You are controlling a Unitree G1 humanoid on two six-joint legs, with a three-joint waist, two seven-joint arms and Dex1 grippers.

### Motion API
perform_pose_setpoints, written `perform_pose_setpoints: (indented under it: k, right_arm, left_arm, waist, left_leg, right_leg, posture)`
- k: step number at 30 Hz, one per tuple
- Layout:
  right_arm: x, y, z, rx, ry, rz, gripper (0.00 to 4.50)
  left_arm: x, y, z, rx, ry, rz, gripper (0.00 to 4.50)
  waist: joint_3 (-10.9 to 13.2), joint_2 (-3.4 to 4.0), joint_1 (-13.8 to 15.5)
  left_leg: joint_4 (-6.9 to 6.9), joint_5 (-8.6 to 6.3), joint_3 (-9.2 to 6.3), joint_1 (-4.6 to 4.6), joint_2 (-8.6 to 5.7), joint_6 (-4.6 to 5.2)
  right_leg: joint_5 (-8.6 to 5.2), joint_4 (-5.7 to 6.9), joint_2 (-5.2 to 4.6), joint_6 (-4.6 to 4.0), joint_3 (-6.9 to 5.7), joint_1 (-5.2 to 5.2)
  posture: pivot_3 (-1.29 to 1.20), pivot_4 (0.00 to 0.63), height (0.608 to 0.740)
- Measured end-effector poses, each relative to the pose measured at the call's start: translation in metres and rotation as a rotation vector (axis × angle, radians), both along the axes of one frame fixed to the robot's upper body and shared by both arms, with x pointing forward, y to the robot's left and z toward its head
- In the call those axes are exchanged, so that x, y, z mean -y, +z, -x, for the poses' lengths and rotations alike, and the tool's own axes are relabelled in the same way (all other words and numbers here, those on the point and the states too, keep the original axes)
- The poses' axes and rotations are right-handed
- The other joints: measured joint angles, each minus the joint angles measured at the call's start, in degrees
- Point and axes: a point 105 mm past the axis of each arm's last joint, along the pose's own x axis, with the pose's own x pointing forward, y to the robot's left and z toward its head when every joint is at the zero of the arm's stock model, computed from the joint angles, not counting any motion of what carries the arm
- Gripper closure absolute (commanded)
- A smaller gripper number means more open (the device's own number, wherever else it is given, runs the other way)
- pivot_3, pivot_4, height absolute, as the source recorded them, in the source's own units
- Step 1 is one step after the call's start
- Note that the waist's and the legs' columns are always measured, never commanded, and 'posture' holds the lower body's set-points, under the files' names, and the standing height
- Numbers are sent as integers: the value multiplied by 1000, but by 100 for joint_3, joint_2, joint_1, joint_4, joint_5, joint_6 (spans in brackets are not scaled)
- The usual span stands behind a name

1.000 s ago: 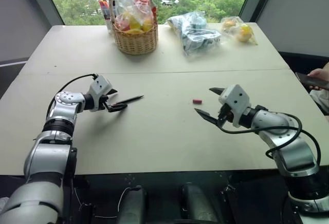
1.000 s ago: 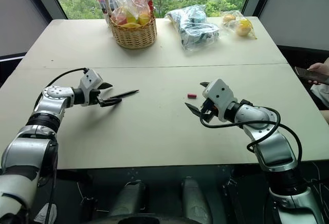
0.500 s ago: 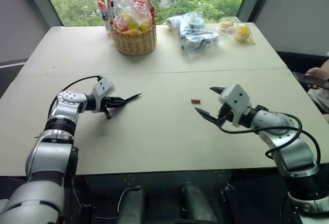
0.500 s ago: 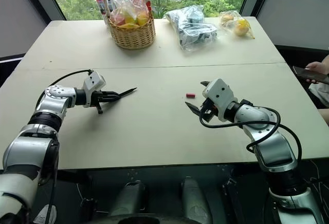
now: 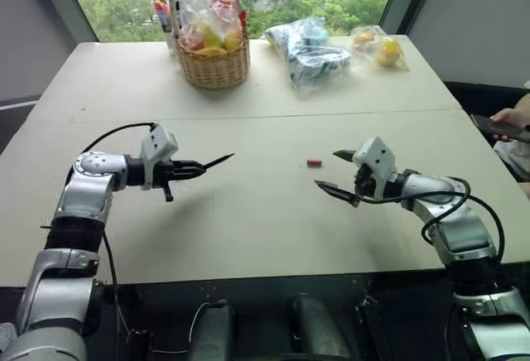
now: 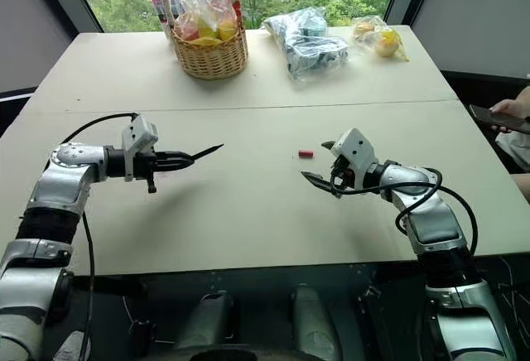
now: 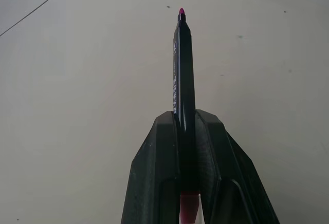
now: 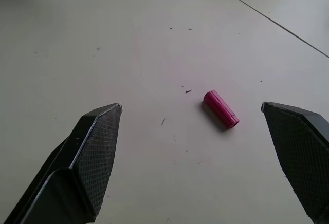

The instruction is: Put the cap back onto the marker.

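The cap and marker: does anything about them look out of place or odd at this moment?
Yes: they are apart. The cap lies on its side on the table, loose, in front of the open right tool. The marker, uncapped with its pink tip bare, is clamped in the shut left tool off the table. No damage shows.

A big pale table holds everything, and a thin line runs across its middle. A tiny pink cap lies flat on the near half, alone on the bare top. At the far edge stands a woven basket full of wrapped fruit. Beside it lies a clear bag of dark things, then a smaller bag of yellow fruit.
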Motion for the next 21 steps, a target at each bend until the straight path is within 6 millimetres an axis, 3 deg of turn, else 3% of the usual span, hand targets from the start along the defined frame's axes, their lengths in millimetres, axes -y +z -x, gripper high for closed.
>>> perform_pose_setpoints:
  k: [4,9,17,21]
  right_arm:
    - [1,-2,-16,-11,35,-6,0]
    - [-3,2,-42,3,61,-6,0]
    - [3,-29,-52,-80,47,28,0]
    - [1,-29,-55,-68,63,38,0]
  left_arm:
    - [7,-6,22,-38,-7,9,4471]
    - [9,-6,34,-33,9,9,4471]
    - [1,-9,43,-40,56,-4,4471]
    - [0,-7,46,-31,61,-2,4471]
  waist:
    - [4,6,11]
    - [5,7,12]
    - [5,7,9]
    - [5,8,0]
  left_leg:
    - [1,0,-1,0,3,0]
    - [0,0,0,0,2,0]
    - [-8,0,3,-1,0,-1]
    - [-7,0,3,5,1,-1]
  right_leg:
    - [0,2,4,-1,0,-1]
    - [0,0,3,-2,0,-1]
    - [0,-5,-3,-2,1,-2]
    - [0,-2,-2,-3,1,-1]
  posture:
    - [0,150,740]
    - [0,150,740]
    - [0,150,740]
    - [0,150,740]
